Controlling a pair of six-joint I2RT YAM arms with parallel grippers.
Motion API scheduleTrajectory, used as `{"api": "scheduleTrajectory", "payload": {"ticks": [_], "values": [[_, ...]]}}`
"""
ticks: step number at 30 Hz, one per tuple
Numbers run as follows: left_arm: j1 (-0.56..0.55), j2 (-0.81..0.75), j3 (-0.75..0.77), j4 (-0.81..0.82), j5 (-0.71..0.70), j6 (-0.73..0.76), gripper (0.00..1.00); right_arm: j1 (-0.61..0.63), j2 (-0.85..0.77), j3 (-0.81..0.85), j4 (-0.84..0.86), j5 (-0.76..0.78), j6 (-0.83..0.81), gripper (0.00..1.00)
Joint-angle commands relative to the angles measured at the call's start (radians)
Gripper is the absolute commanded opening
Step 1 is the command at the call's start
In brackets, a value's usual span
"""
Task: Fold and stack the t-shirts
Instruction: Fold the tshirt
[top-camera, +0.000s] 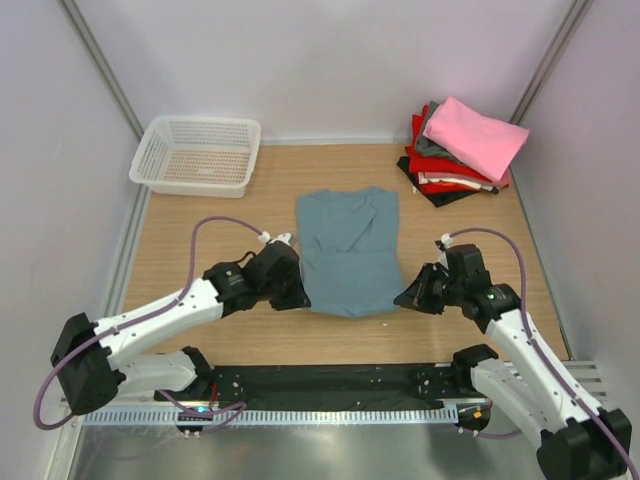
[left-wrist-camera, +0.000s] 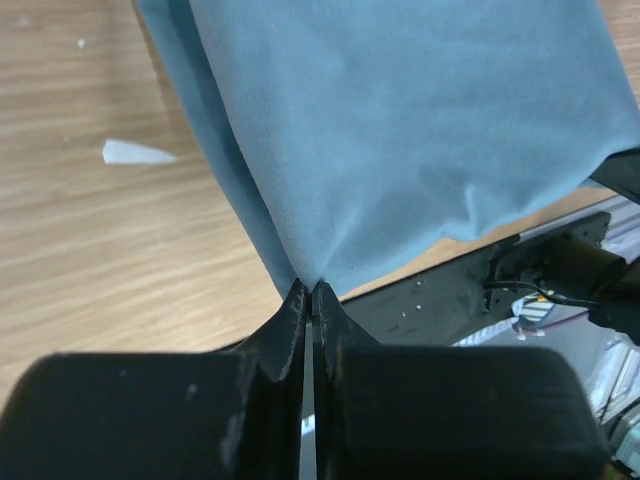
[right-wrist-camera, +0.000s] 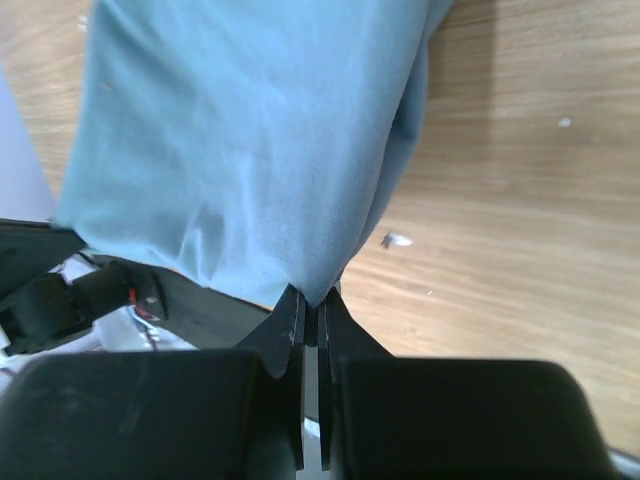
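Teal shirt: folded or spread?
Partly folded: shirt sides turned in, a long rectangle, no sleeves out. Left gripper and right gripper each pinch a near corner.

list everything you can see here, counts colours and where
teal t-shirt: one, dusty teal-blue, part folded, mid table
folded shirt pile: one pile, pink on top over grey, red, black and white layers, far right corner; count unclear
basket: one, white lattice, far left corner
scrap: at least one, white, on the wood beside the teal t-shirt
table: one, light wood
left gripper: black, shut on teal t-shirt's near left corner
right gripper: black, shut on its near right corner
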Motion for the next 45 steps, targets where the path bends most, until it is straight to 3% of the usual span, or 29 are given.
{"api": "scheduleTrajectory", "payload": {"ticks": [1,5,14,24,28,29,31,32,34,35,37,38,39,44,45], "values": [[-0.023,-0.085,-0.001,-0.100,-0.066,-0.087,0.00,0.005,-0.102,0.058,-0.120,0.007,0.092,0.01],[-0.023,-0.126,0.052,-0.185,-0.103,-0.080,0.00,0.005,-0.104,0.129,-0.168,0.029,0.085,0.01],[0.028,0.001,0.273,-0.273,-0.143,0.042,0.00,0.005,0.078,0.331,-0.191,0.162,0.014,0.01],[0.242,0.157,0.445,-0.255,-0.020,0.166,0.00,0.003,0.308,0.483,-0.110,0.199,-0.035,0.01],[0.376,0.358,0.642,-0.262,0.067,0.276,0.00,-0.017,0.538,0.655,-0.079,0.263,-0.082,0.01],[0.421,0.480,0.694,-0.268,0.090,0.299,0.00,-0.030,0.652,0.758,-0.080,0.298,-0.090,0.01],[0.465,0.619,0.906,-0.296,0.122,0.363,0.00,-0.052,0.796,0.878,-0.083,0.355,-0.105,0.01],[0.498,0.785,1.001,-0.311,0.136,0.382,0.00,-0.070,0.862,1.003,-0.074,0.375,-0.110,0.10],[0.532,0.965,1.315,-0.377,0.222,0.407,0.13,-0.086,1.110,1.165,-0.123,0.398,-0.118,0.33],[0.554,1.127,1.436,-0.417,0.245,0.413,0.30,-0.087,1.199,1.321,-0.184,0.418,-0.122,0.58],[0.560,1.263,1.733,-0.504,0.283,0.411,0.46,-0.084,1.375,1.451,-0.246,0.478,-0.113,0.73],[0.558,1.303,1.787,-0.523,0.300,0.407,0.54,-0.084,1.399,1.489,-0.261,0.487,-0.100,0.77],[0.555,1.317,1.801,-0.506,0.329,0.408,0.55,-0.080,1.402,1.480,-0.266,0.497,-0.095,0.77],[0.512,1.068,1.330,-0.257,0.279,0.434,0.66,-0.069,1.136,1.096,-0.029,0.515,-0.058,0.80],[0.509,1.013,1.297,-0.241,0.276,0.444,0.66,-0.070,1.102,1.053,-0.008,0.512,-0.055,0.81]]}}
